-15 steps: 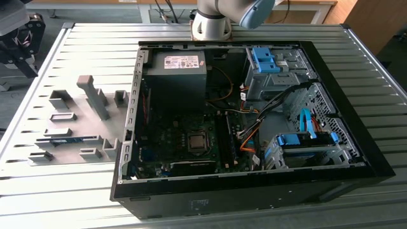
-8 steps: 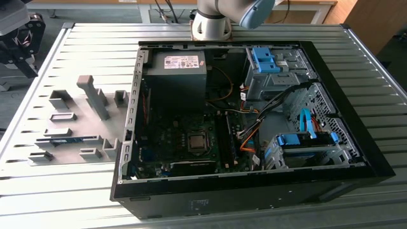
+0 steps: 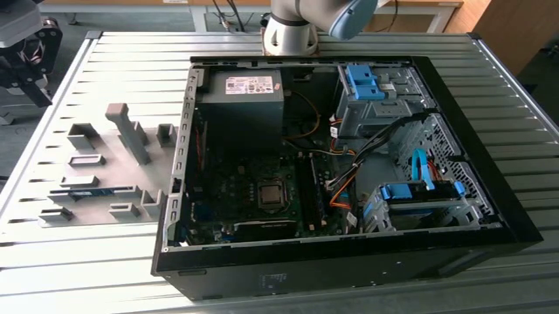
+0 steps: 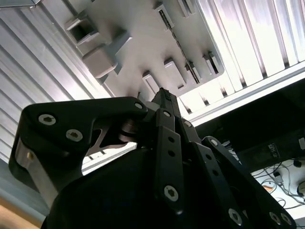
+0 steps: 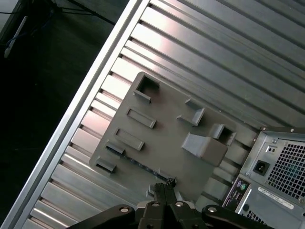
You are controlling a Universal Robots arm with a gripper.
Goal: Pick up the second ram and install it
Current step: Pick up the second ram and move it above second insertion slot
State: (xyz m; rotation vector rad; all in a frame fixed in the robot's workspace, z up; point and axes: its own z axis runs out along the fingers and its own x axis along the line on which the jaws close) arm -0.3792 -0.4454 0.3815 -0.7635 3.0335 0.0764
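The second ram (image 3: pixel 91 193) is a thin blue-green stick standing on its long edge in the grey fixture plate (image 3: pixel 131 180), at the exterior view's left of the open computer case (image 3: pixel 332 261). In both wrist views it shows as a narrow dark strip (image 5: pixel 138 164) (image 4: pixel 178 43) set between grey blocks. My gripper (image 5: pixel 164 187) (image 4: pixel 164 98) hangs well above the plate, close to one end of the strip. Its black fingers are pressed together, shut, with nothing between them. The long black slots (image 3: pixel 307 190) sit on the motherboard beside the processor socket.
Grey fixture blocks (image 3: pixel 129 131) stand up from the plate, one tall. The case holds a power supply (image 3: pixel 240 98), blue drive cages (image 3: pixel 410 196) and loose cables. The slatted metal table (image 3: pixel 78 261) ends close beyond the plate. The arm's base (image 3: pixel 292 29) stands behind the case.
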